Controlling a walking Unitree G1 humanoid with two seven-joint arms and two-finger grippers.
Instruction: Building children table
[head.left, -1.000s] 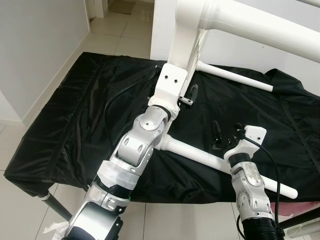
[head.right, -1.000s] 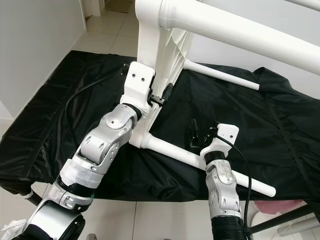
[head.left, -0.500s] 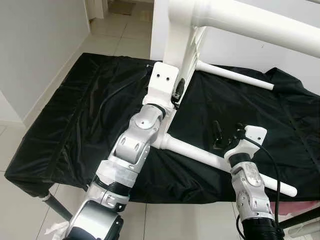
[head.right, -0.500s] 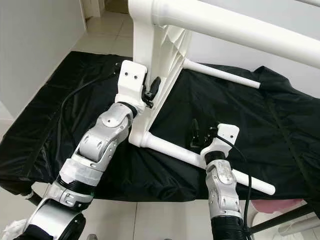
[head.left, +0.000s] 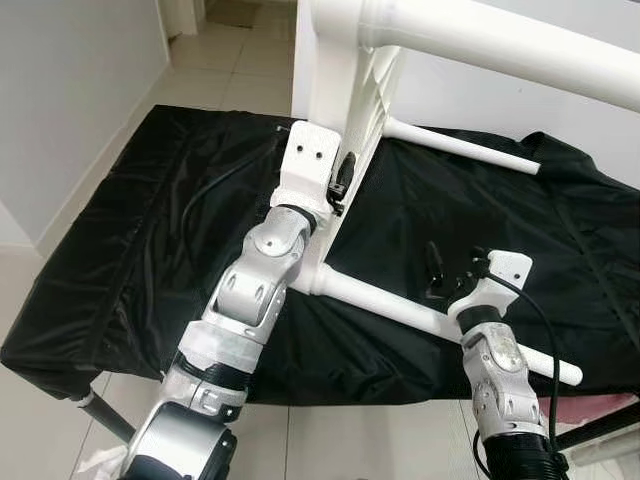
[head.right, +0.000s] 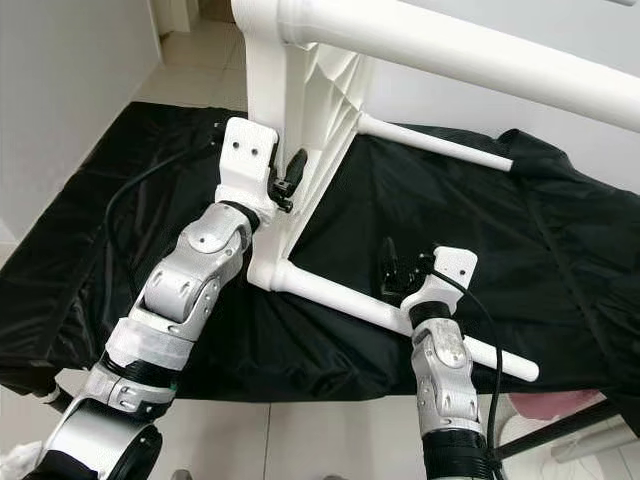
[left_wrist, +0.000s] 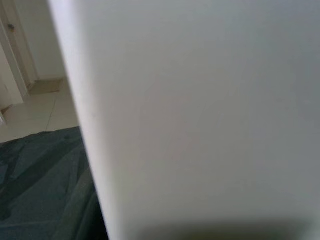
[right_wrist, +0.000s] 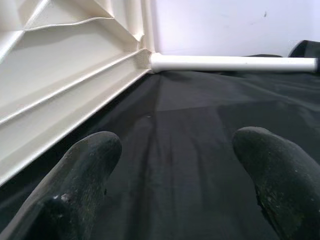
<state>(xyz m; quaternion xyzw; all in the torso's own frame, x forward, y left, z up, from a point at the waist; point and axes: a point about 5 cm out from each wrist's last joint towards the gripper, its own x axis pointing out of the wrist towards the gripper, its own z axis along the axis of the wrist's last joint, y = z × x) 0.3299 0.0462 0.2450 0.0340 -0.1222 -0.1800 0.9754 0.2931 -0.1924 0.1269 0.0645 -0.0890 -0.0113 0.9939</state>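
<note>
Basically, white children table stands tipped on its side on the black cloth, tabletop edge down, legs sticking out sideways — near leg and far leg lie low over the cloth, another leg runs across overhead. Left gripper pinches the tabletop's edge, fingers closed on it; left wrist view is mostly blurred white panel. Right gripper sits low on the cloth just beyond the near leg, fingers spread apart, holding nothing — black cloth between them. Tiled floor and grey wall beyond.
</note>
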